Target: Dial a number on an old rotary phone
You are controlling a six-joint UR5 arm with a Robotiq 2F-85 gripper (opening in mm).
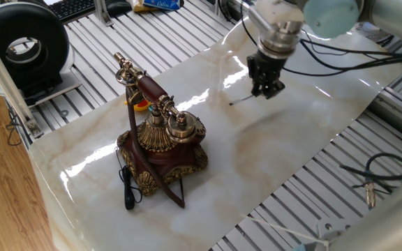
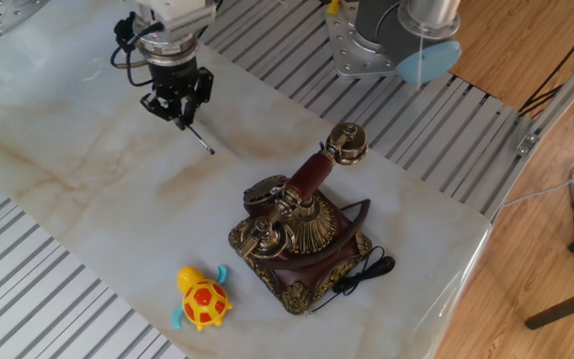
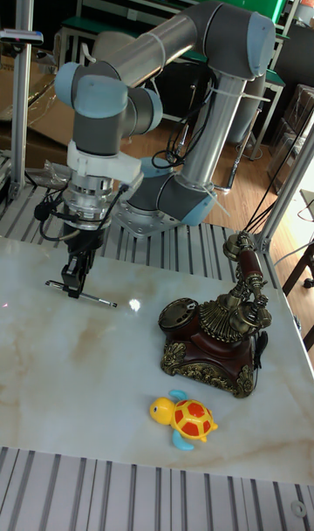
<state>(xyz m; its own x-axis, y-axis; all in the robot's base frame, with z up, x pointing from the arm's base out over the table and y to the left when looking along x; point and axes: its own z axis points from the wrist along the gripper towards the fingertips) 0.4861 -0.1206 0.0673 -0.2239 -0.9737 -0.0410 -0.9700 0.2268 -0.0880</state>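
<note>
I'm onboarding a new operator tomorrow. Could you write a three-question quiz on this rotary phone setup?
1. True or false: the gripper is shut on the pen.
2. The handset is: A) on the cradle, B) flat on the table, C) in the gripper.
3. What toy sits beside the old rotary phone?

Key: 1 true. 2 A. 3 a yellow and orange turtle.
</note>
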